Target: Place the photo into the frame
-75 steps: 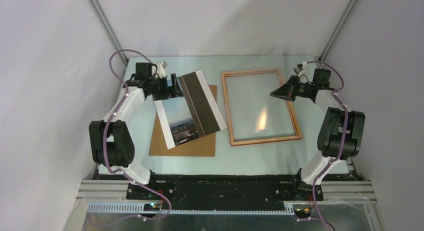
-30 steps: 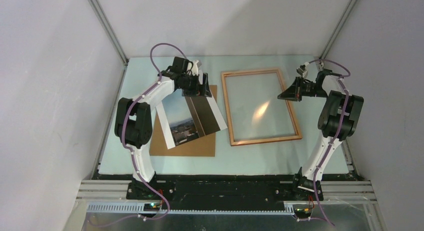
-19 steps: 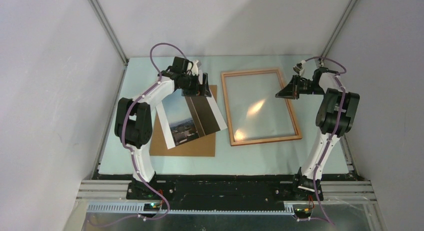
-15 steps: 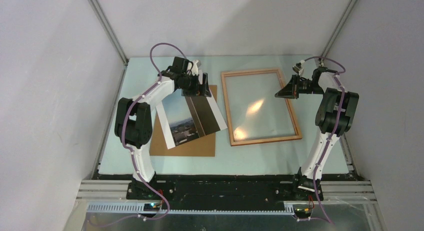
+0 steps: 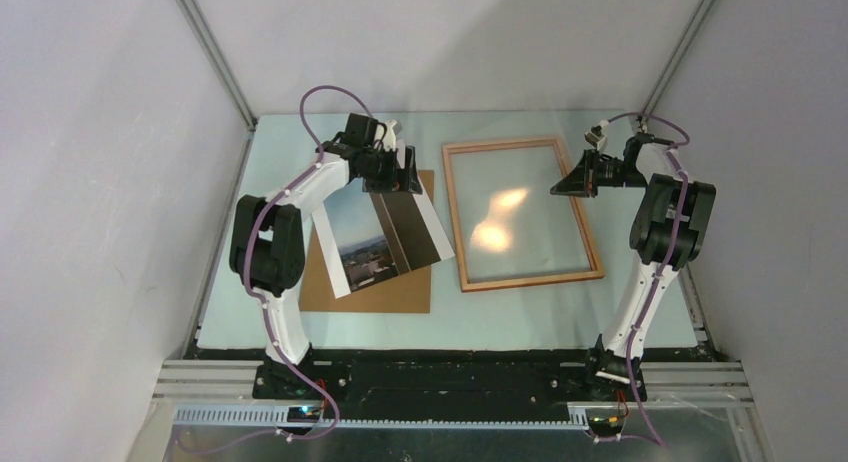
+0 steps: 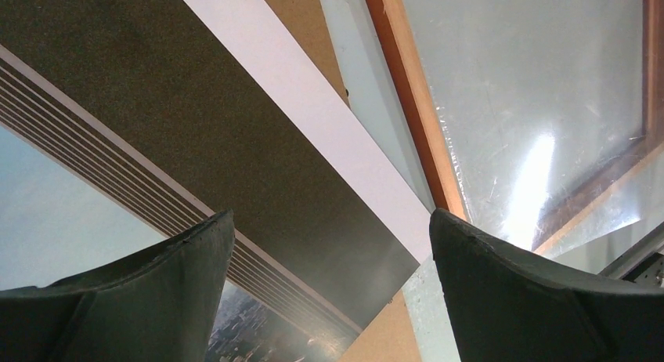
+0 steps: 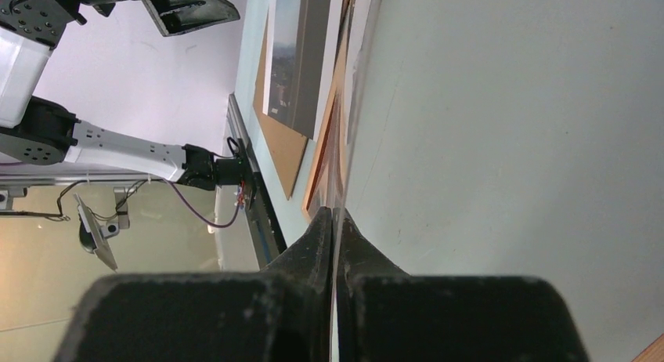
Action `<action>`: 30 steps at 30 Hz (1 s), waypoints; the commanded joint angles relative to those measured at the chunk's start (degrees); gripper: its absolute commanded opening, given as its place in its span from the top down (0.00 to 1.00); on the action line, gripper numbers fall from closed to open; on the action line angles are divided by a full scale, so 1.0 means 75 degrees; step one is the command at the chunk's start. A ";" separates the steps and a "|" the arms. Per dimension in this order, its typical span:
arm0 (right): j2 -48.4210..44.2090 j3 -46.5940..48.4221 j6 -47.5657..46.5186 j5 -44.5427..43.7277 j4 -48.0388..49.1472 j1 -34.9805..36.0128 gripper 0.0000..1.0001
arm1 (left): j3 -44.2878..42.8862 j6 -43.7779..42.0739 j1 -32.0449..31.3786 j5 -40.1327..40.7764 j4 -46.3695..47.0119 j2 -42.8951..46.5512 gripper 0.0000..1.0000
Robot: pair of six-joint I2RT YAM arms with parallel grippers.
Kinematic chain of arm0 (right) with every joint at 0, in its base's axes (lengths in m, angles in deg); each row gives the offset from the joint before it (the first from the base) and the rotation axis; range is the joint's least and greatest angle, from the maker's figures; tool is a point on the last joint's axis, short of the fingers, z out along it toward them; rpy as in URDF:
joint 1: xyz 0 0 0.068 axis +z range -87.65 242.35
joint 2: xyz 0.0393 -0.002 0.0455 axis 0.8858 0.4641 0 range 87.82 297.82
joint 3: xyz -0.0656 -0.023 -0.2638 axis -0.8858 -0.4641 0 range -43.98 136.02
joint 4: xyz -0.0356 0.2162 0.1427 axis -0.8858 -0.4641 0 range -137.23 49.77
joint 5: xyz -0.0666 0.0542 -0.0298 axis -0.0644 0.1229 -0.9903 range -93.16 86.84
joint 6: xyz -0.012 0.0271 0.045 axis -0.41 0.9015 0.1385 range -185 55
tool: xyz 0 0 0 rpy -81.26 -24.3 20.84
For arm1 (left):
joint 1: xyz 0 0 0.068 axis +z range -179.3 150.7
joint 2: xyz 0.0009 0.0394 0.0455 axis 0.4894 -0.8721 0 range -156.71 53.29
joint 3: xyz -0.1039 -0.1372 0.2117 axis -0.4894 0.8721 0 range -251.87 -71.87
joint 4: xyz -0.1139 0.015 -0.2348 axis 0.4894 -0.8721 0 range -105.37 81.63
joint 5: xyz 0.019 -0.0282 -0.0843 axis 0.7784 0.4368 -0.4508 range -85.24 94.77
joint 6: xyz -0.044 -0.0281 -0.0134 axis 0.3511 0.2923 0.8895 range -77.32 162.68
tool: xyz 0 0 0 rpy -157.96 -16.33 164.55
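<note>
The photo point(image 5: 380, 232) lies face up and skewed on the brown backing board point(image 5: 370, 297). It also shows in the left wrist view point(image 6: 196, 127). The orange-brown frame point(image 5: 530, 279) lies flat to its right. My left gripper point(image 5: 408, 172) is open and empty just above the photo's far right corner, and in its own view point(image 6: 330, 215) the jaws stand wide apart. My right gripper point(image 5: 556, 189) is at the frame's right side. In its own view point(image 7: 333, 213) it is shut on the edge of a thin clear pane point(image 7: 509, 142), which sits over the frame.
The backing board point(image 6: 294, 9) sticks out beyond the photo on the near and left sides. A strip of pale table point(image 5: 440, 312) separates board and frame. Grey walls and metal posts close in the table's sides and back.
My left gripper moved from the photo's far left corner to its far right corner, then stayed still. My right gripper shifted slightly, and the glare on the clear pane moved up and left.
</note>
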 commanded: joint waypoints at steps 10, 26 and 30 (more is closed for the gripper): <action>0.0091 0.0144 -0.0263 0.0109 -0.0033 -0.0164 1.00 | -0.1191 0.0613 -0.0520 -0.0072 0.0300 -0.1028 0.04; 0.0177 -0.0713 0.0593 0.0267 0.0902 -0.0190 1.00 | -0.1971 0.1878 -0.1232 -0.0354 0.1109 -0.2219 0.18; 0.0179 -0.0915 0.0884 0.0303 0.1107 -0.0138 1.00 | -0.1856 0.1883 -0.1279 -0.0218 0.1214 -0.2182 0.18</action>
